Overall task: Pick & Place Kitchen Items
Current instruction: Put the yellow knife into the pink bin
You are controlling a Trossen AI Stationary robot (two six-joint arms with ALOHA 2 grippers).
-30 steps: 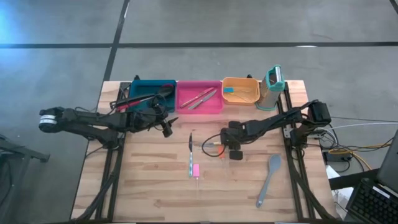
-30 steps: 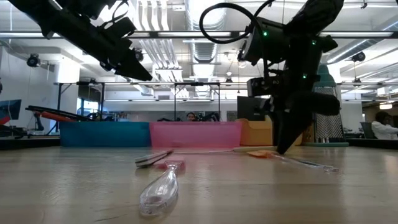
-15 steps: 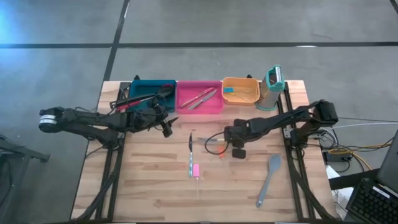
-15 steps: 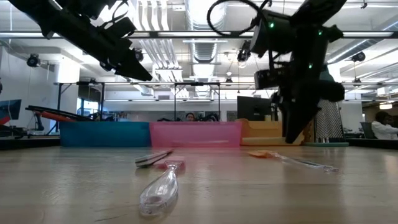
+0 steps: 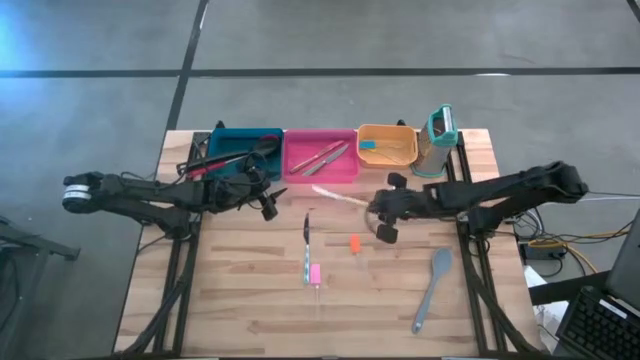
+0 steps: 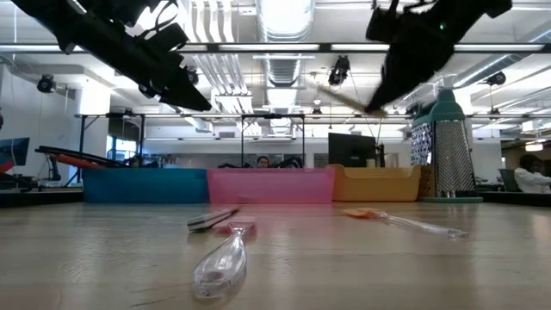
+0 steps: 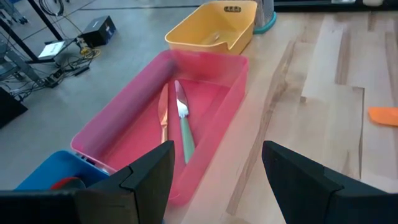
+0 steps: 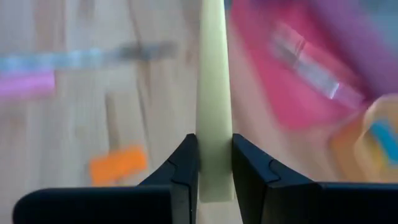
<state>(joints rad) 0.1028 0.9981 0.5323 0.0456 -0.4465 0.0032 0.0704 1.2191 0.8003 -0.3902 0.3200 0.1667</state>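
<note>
My right gripper [image 5: 383, 208] is raised above the table's middle, shut on a pale yellow utensil [image 5: 338, 196] that sticks out toward the table's left. My left gripper [image 5: 268, 203] is open and empty, held above the table just before the teal bin [image 5: 243, 150] and pink bin [image 5: 320, 160]. A light-blue-handled knife [image 5: 310, 255] and a small orange piece [image 5: 354, 244] lie flat on the table's middle. A grey spatula [image 5: 432, 290] lies flat near the right front. Two knives [image 7: 174, 124] lie in the pink bin. My right gripper pinches the pale yellow utensil between its two fingers, at its end nearest the gripper [image 8: 214, 165]. The fingers come from the table's right and lie along it. The utensil is lifted clear and juts out ahead of the fingers, slanting in the low view [image 6: 344, 96].
An orange bin [image 5: 387, 147] with a blue-ended item stands right of the pink bin along the far edge. An upright teal-and-white grater [image 5: 438, 140] stands at the far right. Red and black utensils lie in the teal bin.
My right gripper has gone up from the table and a little toward the far edge, taking the pale yellow utensil with it. The utensil is now lifted clear. The orange piece has stayed on the table.
</note>
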